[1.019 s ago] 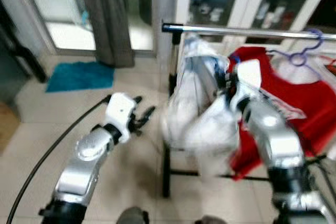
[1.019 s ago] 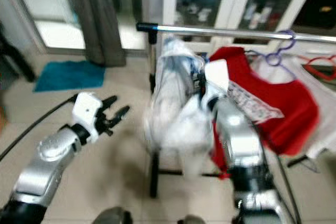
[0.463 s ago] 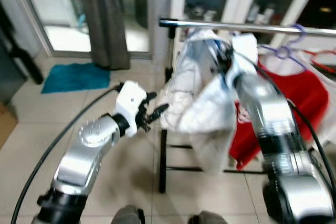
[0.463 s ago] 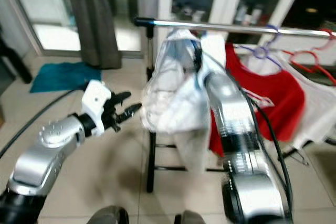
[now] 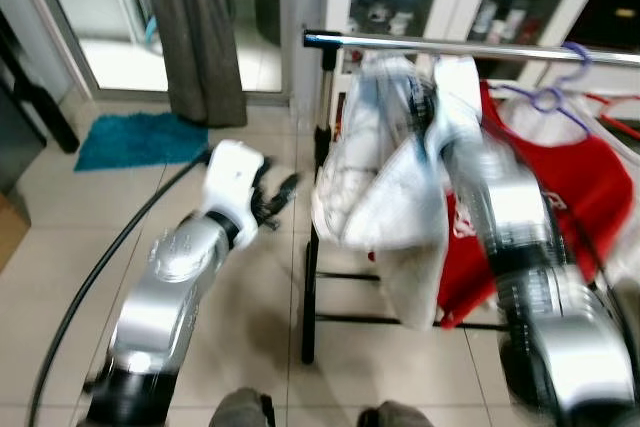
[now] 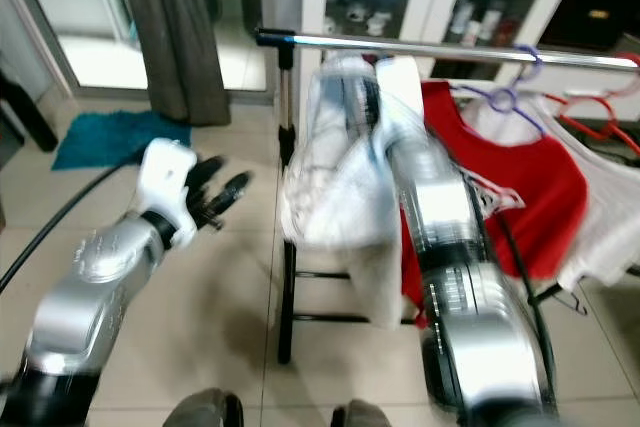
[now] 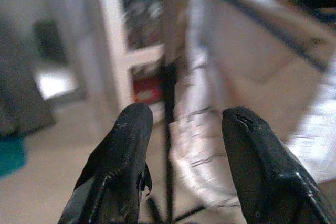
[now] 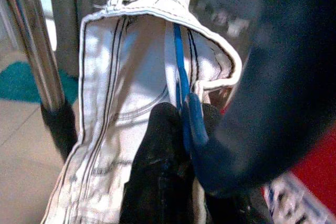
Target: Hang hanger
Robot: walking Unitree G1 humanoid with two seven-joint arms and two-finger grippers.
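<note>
One blue hanger (image 8: 185,109) carrying a white garment (image 5: 385,182) sits just below the rail (image 5: 450,47).
Right gripper (image 8: 184,124) pinches the hanger, its fingers narrow around it; left gripper (image 7: 184,124) hovers beside the garment, fingers wide apart, below the rail's end.

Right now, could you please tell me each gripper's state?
Left gripper: open, empty.
Right gripper: shut on blue hanger carrying a white garment.
</note>
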